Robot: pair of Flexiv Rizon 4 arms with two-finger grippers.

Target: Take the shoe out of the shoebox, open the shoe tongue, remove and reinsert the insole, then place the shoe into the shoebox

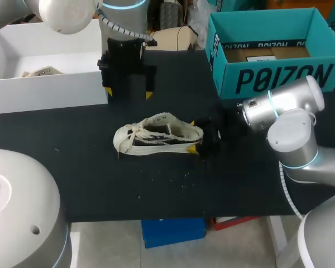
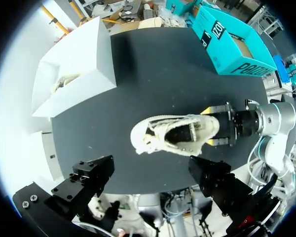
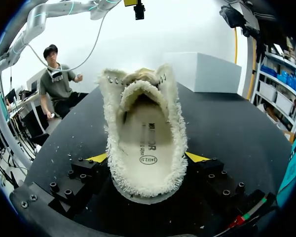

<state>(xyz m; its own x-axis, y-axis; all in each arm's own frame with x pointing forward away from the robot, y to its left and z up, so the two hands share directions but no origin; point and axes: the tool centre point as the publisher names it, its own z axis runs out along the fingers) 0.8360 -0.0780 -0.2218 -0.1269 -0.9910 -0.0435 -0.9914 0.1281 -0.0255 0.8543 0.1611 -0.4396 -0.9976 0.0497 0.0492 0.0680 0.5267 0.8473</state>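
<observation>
From above, the black tabletop [image 1: 72, 167] carried a cream shoe [image 1: 156, 134] near its middle, with pale specks [image 1: 176, 177] scattered just in front of it. The right hand [image 1: 194, 136] held the shoe's heel, while the left hand [image 1: 128, 92] hung behind the shoe with its fingers spread wide. The teal shoebox [image 1: 268, 50] stood open at the far right and a white box [image 1: 44, 92] at the far left. Seen from the left wrist, the left hand [image 2: 155, 180] gaped above the shoe [image 2: 172, 134], well apart from the shoebox [image 2: 232, 47]. The right wrist showed the right hand [image 3: 147, 159] closed on the heel from both sides, the insole [image 3: 147, 140] lying inside.
</observation>
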